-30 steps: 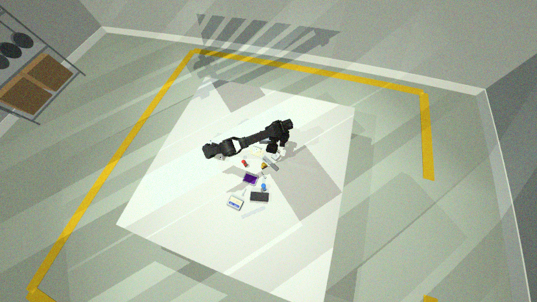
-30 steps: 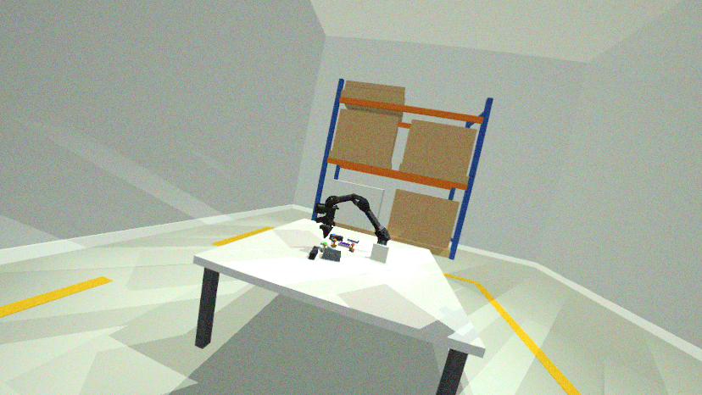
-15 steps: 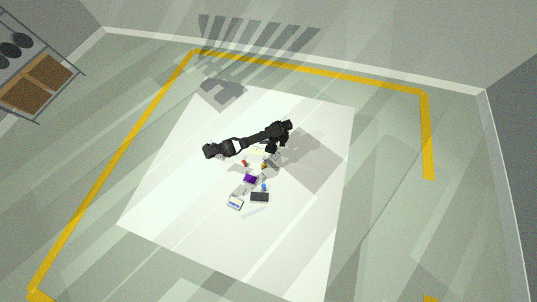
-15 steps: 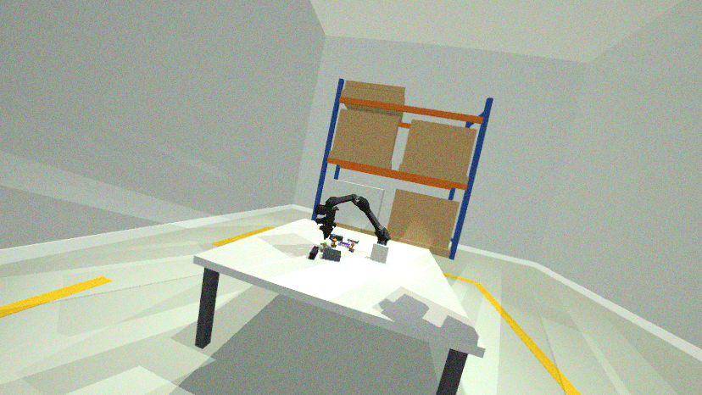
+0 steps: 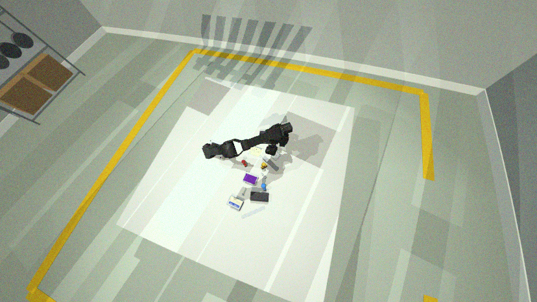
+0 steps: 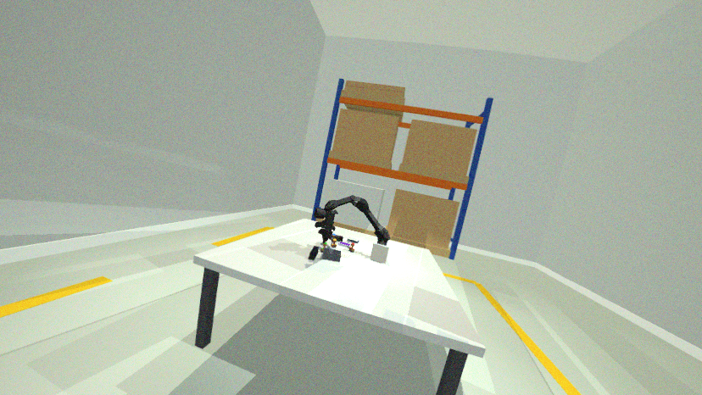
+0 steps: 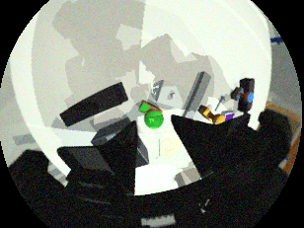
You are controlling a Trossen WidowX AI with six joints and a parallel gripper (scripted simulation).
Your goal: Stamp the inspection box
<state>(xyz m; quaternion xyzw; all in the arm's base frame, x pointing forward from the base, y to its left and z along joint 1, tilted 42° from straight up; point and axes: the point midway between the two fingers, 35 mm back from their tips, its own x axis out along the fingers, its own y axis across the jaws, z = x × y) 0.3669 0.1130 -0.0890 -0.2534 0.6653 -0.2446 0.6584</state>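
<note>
Below the end effector (image 5: 271, 150) (image 6: 325, 240) (image 7: 153, 120), half open and empty, the green-topped stamp (image 6: 324, 244) (image 7: 153, 119) sits in line with the gap between its 2 fingertips.

A blue-and-orange rack (image 6: 398, 173) holding cardboard boxes (image 6: 365, 138) stands by pale gray walls (image 6: 530, 147) above yellow-striped flooring (image 6: 73, 333).
</note>
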